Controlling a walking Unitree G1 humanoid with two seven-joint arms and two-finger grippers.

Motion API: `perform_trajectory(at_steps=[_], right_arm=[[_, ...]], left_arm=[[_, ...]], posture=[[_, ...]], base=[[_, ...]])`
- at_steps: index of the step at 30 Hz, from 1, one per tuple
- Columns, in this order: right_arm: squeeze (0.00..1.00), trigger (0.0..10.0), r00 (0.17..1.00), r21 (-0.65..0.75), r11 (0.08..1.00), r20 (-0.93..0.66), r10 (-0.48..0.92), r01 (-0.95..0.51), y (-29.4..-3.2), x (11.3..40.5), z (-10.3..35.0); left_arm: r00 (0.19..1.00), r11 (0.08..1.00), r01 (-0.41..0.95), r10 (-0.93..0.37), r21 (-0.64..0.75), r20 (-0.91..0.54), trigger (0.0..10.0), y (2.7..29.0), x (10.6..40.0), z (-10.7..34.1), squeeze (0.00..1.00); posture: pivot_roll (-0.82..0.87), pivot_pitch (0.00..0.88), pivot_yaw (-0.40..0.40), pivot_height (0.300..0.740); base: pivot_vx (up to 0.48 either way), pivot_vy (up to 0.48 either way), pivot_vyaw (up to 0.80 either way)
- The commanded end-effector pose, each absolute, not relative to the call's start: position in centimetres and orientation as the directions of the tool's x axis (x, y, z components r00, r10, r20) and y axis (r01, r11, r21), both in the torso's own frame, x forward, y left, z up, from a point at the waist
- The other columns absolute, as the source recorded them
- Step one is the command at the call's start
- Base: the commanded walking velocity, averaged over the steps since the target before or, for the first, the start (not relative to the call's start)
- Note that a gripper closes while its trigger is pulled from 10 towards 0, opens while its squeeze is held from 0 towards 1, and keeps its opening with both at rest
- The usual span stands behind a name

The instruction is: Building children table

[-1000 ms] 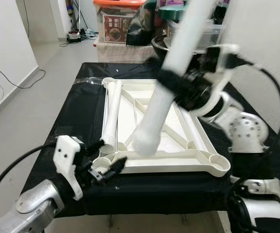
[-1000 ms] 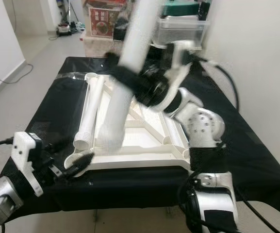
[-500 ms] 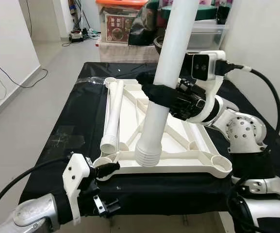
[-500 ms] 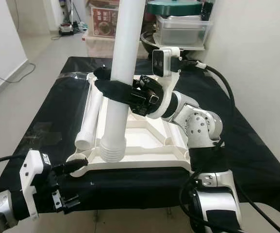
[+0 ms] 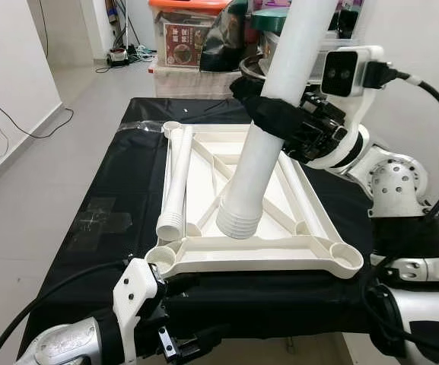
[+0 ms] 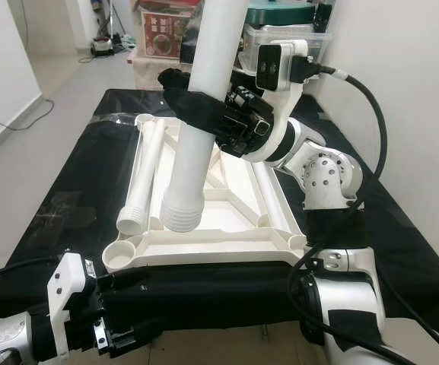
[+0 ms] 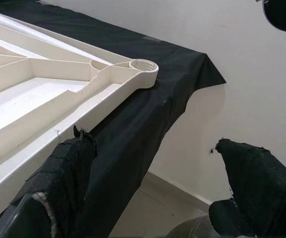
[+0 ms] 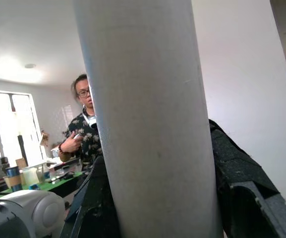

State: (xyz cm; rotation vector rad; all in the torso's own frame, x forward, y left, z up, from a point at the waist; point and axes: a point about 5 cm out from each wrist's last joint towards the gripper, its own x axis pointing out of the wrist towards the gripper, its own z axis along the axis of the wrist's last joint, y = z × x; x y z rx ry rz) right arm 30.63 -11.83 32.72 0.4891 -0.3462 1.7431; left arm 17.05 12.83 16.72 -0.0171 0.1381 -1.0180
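The white table top [image 5: 280, 263] lies upside down on the black-covered table [image 5: 120, 190], with round sockets at its front corners [image 5: 162, 257]. My right gripper [image 5: 276, 114] is shut on a white table leg [image 5: 284, 84], which hangs tilted with its ribbed end [image 5: 240, 218] just above the middle of the top. A second leg [image 5: 176, 179] lies along the top's left side. My left gripper [image 5: 181, 346] is low in front of the table's front edge. In the left wrist view its fingers [image 7: 68, 168] stand open and hold nothing, facing a corner socket [image 7: 143, 65].
Storage boxes and bins [image 5: 185, 34] are stacked behind the table. A white wall runs close along the right side, and open floor [image 5: 36, 167] lies to the left. A person [image 8: 85, 134] shows beyond the leg in the right wrist view.
My left gripper has drawn back from the front left corner socket to in front of the table's edge, a little lower. The right gripper still holds the leg tilted, much as before.
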Motion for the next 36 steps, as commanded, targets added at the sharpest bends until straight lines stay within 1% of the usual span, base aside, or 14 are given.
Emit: perform_trajectory(at_steps=[1,11,14,18,21,24,29,31,34,36], right_arm=[[0.0,10.0,-0.214,0.009,-0.25,0.49,0.845,-0.968,-11.5,30.2,33.0],[0.0,10.0,-0.23,0.043,-0.282,0.468,0.853,-0.958,-11.0,29.8,31.9],[0.0,10.0,-0.236,0.051,-0.29,0.458,0.857,-0.956,-10.6,29.6,31.4],[0.0,10.0,-0.242,0.073,-0.305,0.445,0.862,-0.95,-9.5,29.2,30.2],[0.0,10.0,-0.24,0.078,-0.304,0.444,0.863,-0.95,-9.4,29.1,30.0],[0.0,10.0,-0.234,0.09,-0.303,0.444,0.865,-0.949,-9.0,28.8,29.5],[0.0,10.0,-0.224,0.096,-0.294,0.443,0.868,-0.951,-8.9,28.7,29.3],[0.0,10.0,-0.216,0.099,-0.286,0.441,0.871,-0.953,-8.8,28.7,29.2],[0.0,10.0,-0.191,0.103,-0.257,0.429,0.883,-0.961,-8.5,28.7,28.7],[0.0,10.0,-0.181,0.104,-0.247,0.427,0.886,-0.963,-8.4,28.8,28.6]], left_arm=[[0.505,0.515,0.854,-0.854,-0.075,-0.123,10.0,12.8,16.9,16.5,0.0],[0.501,0.506,0.862,-0.859,-0.032,-0.104,10.0,13.1,17.5,17.1,0.0],[0.489,0.492,0.871,-0.867,-0.004,-0.097,10.0,13.1,18.1,17.5,0.0],[0.467,0.464,0.884,-0.882,0.051,-0.067,10.0,12.7,19.6,18.5,0.0],[0.466,0.463,0.884,-0.883,0.061,-0.061,10.0,12.6,20.0,18.7,0.0],[0.463,0.46,0.886,-0.886,0.069,-0.037,10.0,12.1,21.0,18.9,0.0],[0.454,0.452,0.89,-0.891,0.063,-0.017,10.0,11.7,21.5,19.0,0.0],[0.441,0.44,0.896,-0.898,0.058,-0.005,10.0,11.2,21.6,19.1,0.0],[0.393,0.394,0.918,-0.919,0.041,0.017,10.0,10.2,21.5,19.2,0.0],[0.381,0.382,0.924,-0.924,0.035,0.018,10.0,9.9,21.5,19.1,0.0]], posture=[[0.11,0.0,-0.076,0.74],[0.11,0.0,-0.073,0.74],[0.11,0.0,-0.072,0.74],[0.1,0.0,-0.06,0.74],[0.1,0.0,-0.059,0.74],[0.08,0.0,-0.047,0.74],[0.08,0.0,-0.044,0.74],[0.08,0.0,-0.041,0.74],[0.07,0.0,-0.039,0.74],[0.07,0.0,-0.039,0.74]], base=[[0.0,0.0,0.0],[0.0,0.0,0.0],[0.0,0.0,0.0],[0.0,0.0,0.0],[0.0,0.0,0.0],[0.0,0.0,0.0],[0.0,0.0,0.0],[0.0,0.0,0.0],[0.0,0.0,0.0],[0.0,0.0,0.0]])
